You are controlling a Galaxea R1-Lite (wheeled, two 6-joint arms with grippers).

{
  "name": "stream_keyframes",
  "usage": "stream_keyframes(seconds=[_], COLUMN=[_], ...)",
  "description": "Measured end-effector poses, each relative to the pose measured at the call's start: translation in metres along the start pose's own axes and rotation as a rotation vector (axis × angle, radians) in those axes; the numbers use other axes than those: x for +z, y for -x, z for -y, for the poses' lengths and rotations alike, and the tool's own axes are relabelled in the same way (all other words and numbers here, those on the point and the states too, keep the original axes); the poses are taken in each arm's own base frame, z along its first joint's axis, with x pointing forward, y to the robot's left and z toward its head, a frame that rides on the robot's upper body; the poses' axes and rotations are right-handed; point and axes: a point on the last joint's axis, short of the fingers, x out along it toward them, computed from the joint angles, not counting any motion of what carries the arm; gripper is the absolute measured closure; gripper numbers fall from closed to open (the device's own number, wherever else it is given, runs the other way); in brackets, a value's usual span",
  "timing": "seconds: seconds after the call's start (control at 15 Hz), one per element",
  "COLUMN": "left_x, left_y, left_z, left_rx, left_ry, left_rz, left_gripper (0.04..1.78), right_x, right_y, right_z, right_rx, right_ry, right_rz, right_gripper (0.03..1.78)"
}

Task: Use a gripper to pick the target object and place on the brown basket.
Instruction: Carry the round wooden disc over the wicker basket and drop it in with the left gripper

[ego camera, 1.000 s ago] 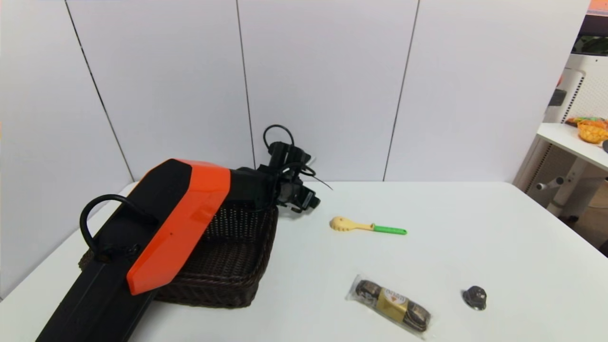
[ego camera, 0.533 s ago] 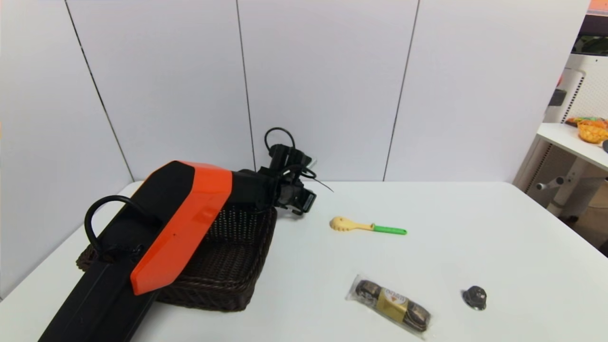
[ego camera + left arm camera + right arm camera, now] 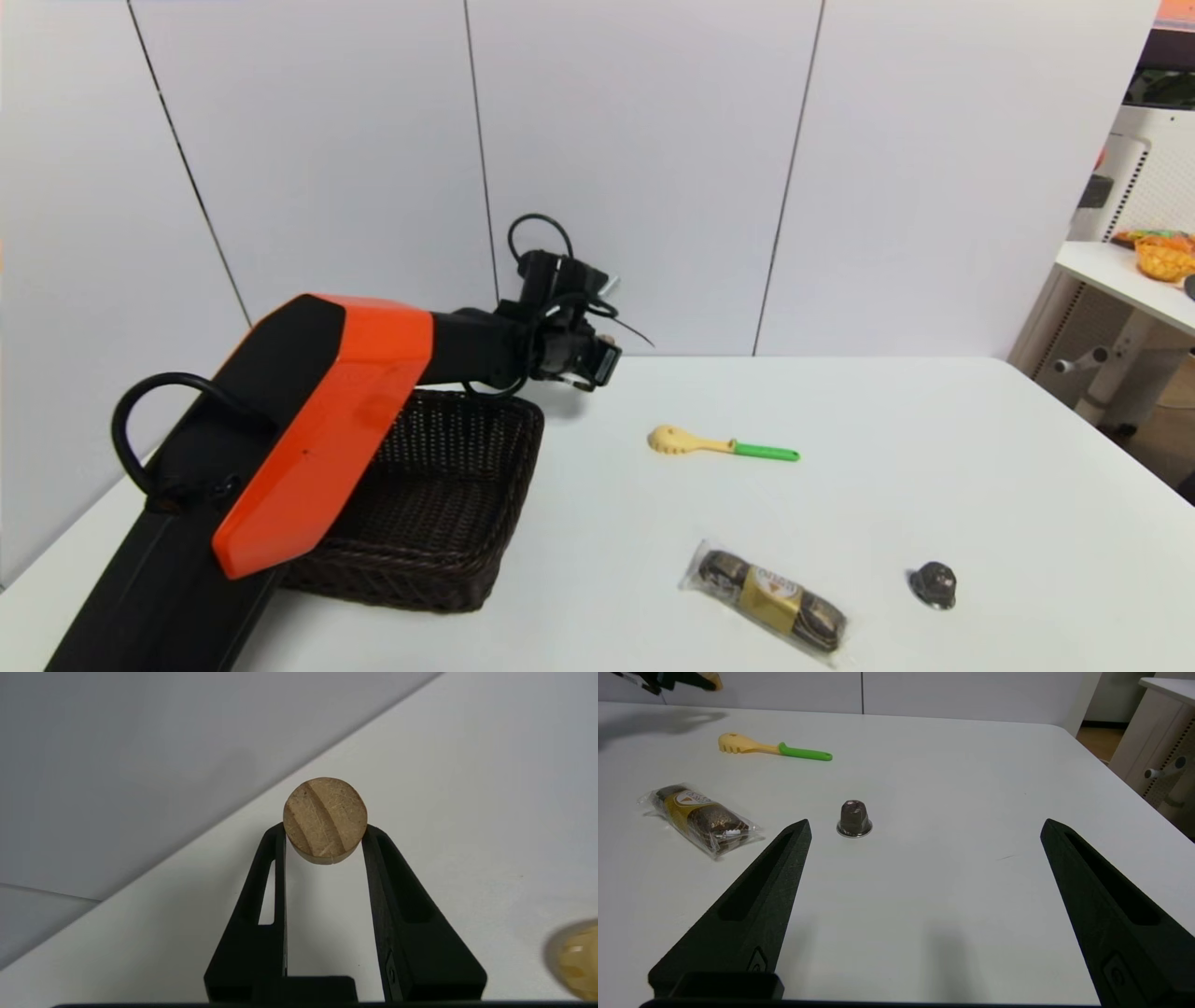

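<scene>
My left gripper (image 3: 323, 833) is shut on the target object (image 3: 325, 818), a small tan wooden disc held between its fingertips above the white table. In the head view the left gripper (image 3: 597, 359) hangs in the air just past the far right corner of the brown basket (image 3: 439, 569), a dark woven wicker basket at the table's left. The disc also shows far off in the right wrist view (image 3: 713, 680). My right gripper (image 3: 924, 830) is open and empty, low over the table near the front right.
A yellow scoop with a green handle (image 3: 724, 445) lies mid-table. A wrapped snack bar (image 3: 767, 599) and a dark grey capsule (image 3: 933, 584) lie near the front right. A side table (image 3: 1134, 280) stands beyond the table's right edge.
My left gripper has risen with the disc and shifted slightly left, from low beside the basket's far corner to higher above it. The right arm has not moved.
</scene>
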Motion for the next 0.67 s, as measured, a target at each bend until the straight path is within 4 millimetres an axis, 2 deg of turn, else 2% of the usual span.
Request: stream_keyframes(seconds=[0.13,0.27,0.47,0.6,0.67], left_x=[0.025,0.053,0.09,0.101,0.099], left_y=[0.026,0.063,0.133,0.184,0.205], left_z=[-0.007,-0.014,-0.029,-0.046,-0.055], left_rx=[0.028,0.063,0.156,0.243,0.281], left_ry=[0.002,0.005,0.014,0.029,0.039], left_rz=[0.04,0.072,0.105,0.113,0.104], left_gripper=[1.3,1.3,1.3,1.3,1.3], right_x=[0.0,0.0,0.0,0.0,0.0], right_y=[0.0,0.0,0.0,0.0,0.0], right_z=[0.0,0.0,0.0,0.0,0.0], right_rx=[0.0,0.0,0.0,0.0,0.0], right_ry=[0.0,0.0,0.0,0.0,0.0], right_rz=[0.0,0.0,0.0,0.001,0.001], right_gripper=[0.11,0.11,0.11,0.11,0.11])
